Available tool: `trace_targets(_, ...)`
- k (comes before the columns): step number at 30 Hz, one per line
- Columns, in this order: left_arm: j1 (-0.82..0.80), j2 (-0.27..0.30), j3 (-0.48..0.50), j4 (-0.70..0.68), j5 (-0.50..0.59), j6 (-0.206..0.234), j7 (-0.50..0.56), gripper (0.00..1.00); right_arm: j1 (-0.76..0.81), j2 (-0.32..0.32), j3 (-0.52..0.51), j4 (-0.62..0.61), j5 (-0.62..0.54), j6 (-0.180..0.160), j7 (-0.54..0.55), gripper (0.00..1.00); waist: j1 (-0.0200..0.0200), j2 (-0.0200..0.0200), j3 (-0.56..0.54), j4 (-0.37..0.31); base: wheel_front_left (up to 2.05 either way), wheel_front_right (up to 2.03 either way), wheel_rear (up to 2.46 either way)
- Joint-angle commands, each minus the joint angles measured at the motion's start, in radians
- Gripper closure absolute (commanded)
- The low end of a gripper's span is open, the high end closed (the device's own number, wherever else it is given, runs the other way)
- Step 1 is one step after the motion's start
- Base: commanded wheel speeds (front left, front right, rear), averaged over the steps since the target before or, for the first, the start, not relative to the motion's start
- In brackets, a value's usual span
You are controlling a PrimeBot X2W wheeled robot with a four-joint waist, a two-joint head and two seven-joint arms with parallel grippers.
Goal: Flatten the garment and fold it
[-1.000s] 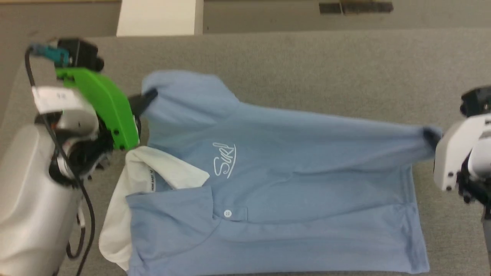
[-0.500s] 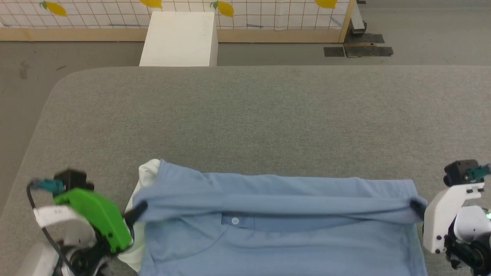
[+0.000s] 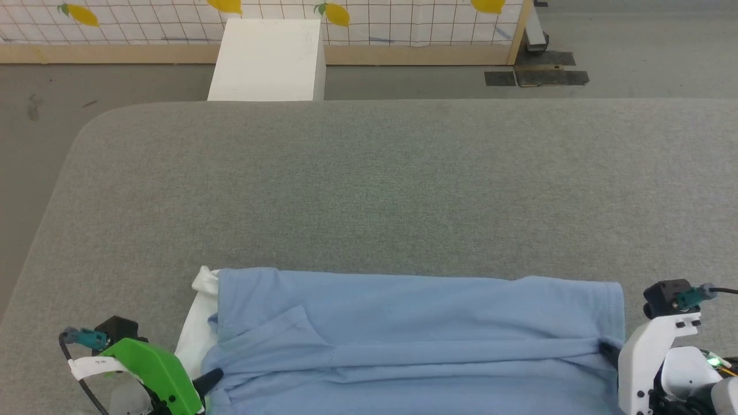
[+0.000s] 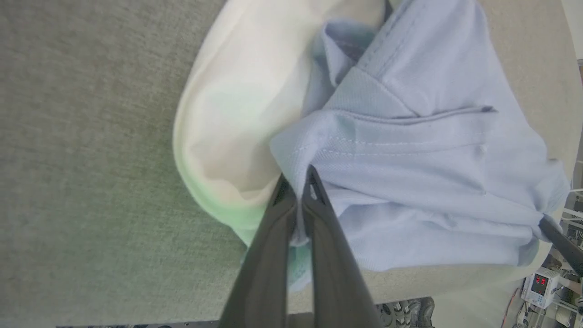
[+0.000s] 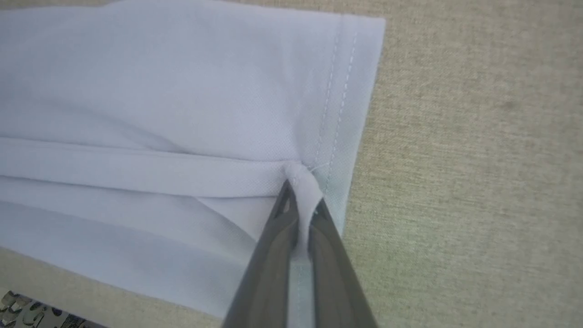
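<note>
Head view | garment [image 3: 415, 323] along table [image 3: 369, 184] near edge | wide surface beyond

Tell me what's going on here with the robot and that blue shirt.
A two-armed robot is working on a light blue polo shirt spread on a grey padded table. Its left gripper is shut on a pinch of cloth at the collar end, where white lining shows, and its right gripper is shut on a pinch by the stitched hem. The shirt lies near the table's front edge with a long fold running between the two grips.
</note>
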Motion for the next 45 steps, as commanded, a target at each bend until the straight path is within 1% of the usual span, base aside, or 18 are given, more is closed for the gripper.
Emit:
trace_targets(1, -0.002, 0.012, -0.001, 0.010, 0.013, 0.007, -0.004, 0.00, 0.014, 0.002, 0.008, 0.011, 0.007, -0.001, -0.003, 0.00, 0.0001, 0.0041, -0.006, -0.003, 0.00, 0.00, 0.00)
trace_targets(7, -0.035, 0.063, 0.007, -0.030, 0.047, 0.022, 0.004, 0.00, 0.003, -0.025, 0.000, -0.016, 0.042, -0.001, -0.012, 0.00, 0.0001, 0.0041, -0.053, -0.007, 0.00, 0.00, 0.00)
trace_targets(11, -0.072, 0.099, 0.027, -0.103, 0.060, 0.043, 0.016, 0.00, -0.011, -0.059, -0.012, -0.053, 0.083, -0.001, 0.001, 0.00, 0.0001, 0.0041, -0.088, -0.010, 0.00, 0.00, 0.00)
trace_targets(13, -0.100, 0.112, 0.044, -0.144, 0.073, 0.048, 0.000, 0.00, -0.017, -0.074, -0.029, -0.073, 0.100, -0.001, 0.008, 0.00, 0.0001, 0.0041, -0.101, -0.011, 0.00, 0.00, 0.00)
trace_targets(15, -0.131, 0.114, 0.068, -0.187, 0.095, 0.036, -0.054, 0.00, -0.022, -0.093, -0.046, -0.089, 0.104, -0.001, 0.017, 0.00, 0.0001, 0.0041, -0.104, -0.013, 0.00, 0.00, 0.00)
trace_targets(17, -0.153, 0.116, 0.085, -0.208, 0.136, 0.017, -0.132, 0.00, -0.026, -0.100, -0.067, -0.094, 0.112, -0.001, 0.029, 0.00, 0.0001, 0.0041, -0.104, -0.014, 0.00, 0.00, 0.00)
trace_targets(19, -0.170, 0.112, 0.105, -0.216, 0.194, -0.013, -0.252, 0.00, -0.030, -0.102, -0.083, -0.094, 0.118, -0.001, 0.039, 0.00, 0.0001, 0.0041, -0.099, -0.019, 0.00, 0.00, 0.00)
trace_targets(20, -0.177, 0.110, 0.116, -0.215, 0.236, -0.033, -0.336, 0.00, -0.031, -0.105, -0.087, -0.095, 0.121, -0.001, 0.044, 0.00, 0.0001, 0.0041, -0.092, -0.019, 0.00, 0.00, 0.00)
trace_targets(22, -0.168, 0.094, 0.108, -0.188, 0.269, -0.077, -0.428, 0.00, -0.030, -0.108, -0.087, -0.097, 0.135, -0.001, 0.044, 0.00, 0.0001, 0.0041, -0.080, -0.017, 0.00, 0.00, 0.00)
trace_targets(23, -0.170, 0.094, 0.108, -0.177, 0.300, -0.093, -0.483, 0.00, -0.029, -0.108, -0.089, -0.095, 0.143, -0.001, 0.047, 0.00, 0.0001, 0.0041, -0.074, -0.017, 0.00, 0.00, 0.00)
trace_targets(24, -0.171, 0.082, 0.111, -0.160, 0.320, -0.110, -0.549, 0.00, -0.026, -0.113, -0.086, -0.096, 0.148, -0.001, 0.047, 0.00, 0.0001, 0.0041, -0.063, -0.015, 0.00, 0.00, 0.00)
trace_targets(26, -0.171, 0.080, 0.101, -0.124, 0.376, -0.134, -0.645, 0.00, -0.023, -0.112, -0.087, -0.095, 0.169, -0.001, 0.043, 0.00, 0.0001, 0.0041, -0.046, -0.010, 0.00, 0.00, 0.00)
trace_targets(30, -0.177, 0.082, 0.073, -0.057, 0.462, -0.171, -0.781, 0.00, -0.012, -0.118, -0.077, -0.088, 0.192, -0.001, 0.047, 0.00, 0.0001, 0.0041, -0.013, -0.001, 0.00, 0.00, 0.00)
trace_targets(33, -0.185, 0.077, 0.056, -0.015, 0.501, -0.190, -0.829, 0.00, -0.002, -0.120, -0.065, -0.078, 0.211, -0.001, 0.059, 0.00, 0.0001, 0.0041, 0.009, 0.006, 0.00, 0.00, 0.00)
trace_targets(35, -0.191, 0.075, 0.051, 0.003, 0.516, -0.199, -0.843, 0.00, 0.005, -0.120, -0.055, -0.071, 0.223, -0.001, 0.068, 0.00, 0.0001, 0.0041, 0.023, 0.010, 0.00, 0.00, 0.00)
trace_targets(40, -0.192, 0.059, 0.060, 0.025, 0.528, -0.208, -0.861, 0.00, 0.023, -0.127, -0.027, -0.048, 0.231, -0.001, 0.097, 0.00, 0.0001, 0.0041, 0.048, 0.018, 0.00, 0.00, 0.00)
trace_targets(45, -0.183, 0.043, 0.076, 0.026, 0.534, -0.217, -0.868, 0.00, 0.016, -0.115, 0.004, -0.032, 0.229, -0.001, 0.106, 0.00, 0.0001, 0.0041, 0.062, 0.022, 0.00, 0.00, 0.00)
